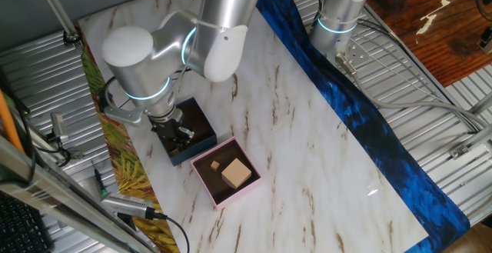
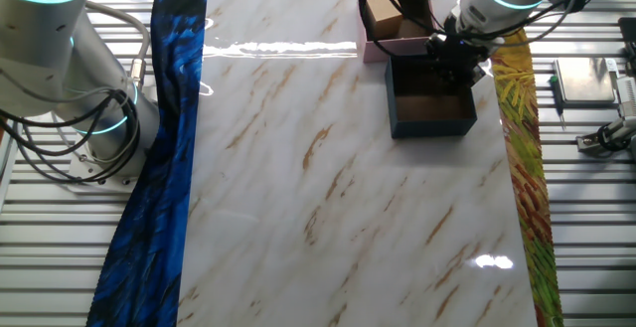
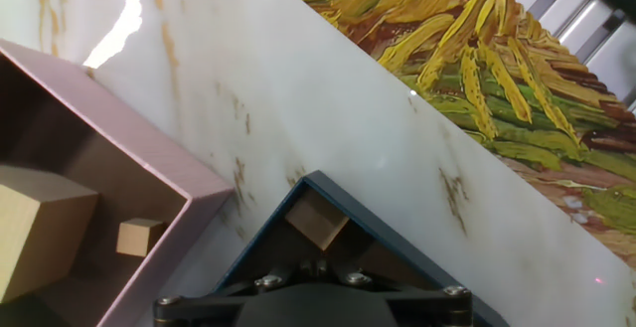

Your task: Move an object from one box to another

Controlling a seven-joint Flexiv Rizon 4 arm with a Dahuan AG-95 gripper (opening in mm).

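The dark navy box point(image 1: 197, 150) point(image 2: 432, 124) sits at the marble table's edge, touching the pale pink box point(image 1: 206, 182) point(image 2: 378, 51). My gripper point(image 1: 178, 135) point(image 2: 452, 61) reaches down into the navy box. In the hand view a small wooden block point(image 3: 318, 220) lies in the corner of the navy box point(image 3: 402, 245), just ahead of my gripper point(image 3: 318, 272). Only the gripper's dark body shows there, so its fingers cannot be read. The pink box point(image 3: 149, 148) holds a large wooden cube point(image 1: 237, 173) point(image 3: 40, 223) and a small cube point(image 1: 216, 164) point(image 3: 139, 236).
A yellow-green painted cloth point(image 1: 127, 172) point(image 3: 477, 79) borders the table beside the boxes. A blue cloth strip point(image 1: 361, 107) point(image 2: 164, 118) runs along the opposite side. A second silver arm point(image 1: 342, 7) point(image 2: 60, 59) stands beyond the blue strip.
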